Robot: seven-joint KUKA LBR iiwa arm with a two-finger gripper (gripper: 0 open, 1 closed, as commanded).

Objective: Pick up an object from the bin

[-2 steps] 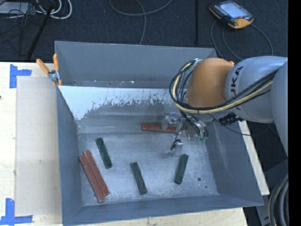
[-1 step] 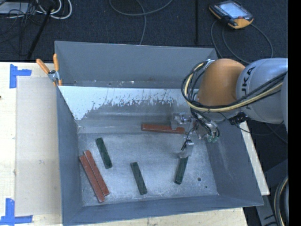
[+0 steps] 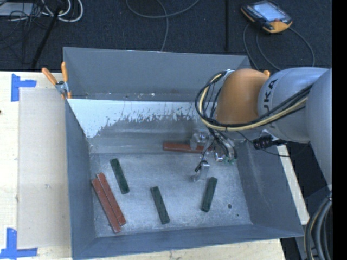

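Dark green flat bar (image 3: pixel 209 194) lies on the floor of the grey metal bin (image 3: pixel 162 75), just beside the gripper (image 3: pixel 199 172) on its near side. A reddish-brown flat bar (image 3: pixel 176 146) lies just past the gripper's far side. Whether the gripper is released or clenched cannot be told.

Soft light falls evenly on the bin (image 3: pixel 184 206), a pale glare washes its sloping back wall (image 3: pixel 124 115), and the floor (image 3: pixel 162 28) beyond lies dim.
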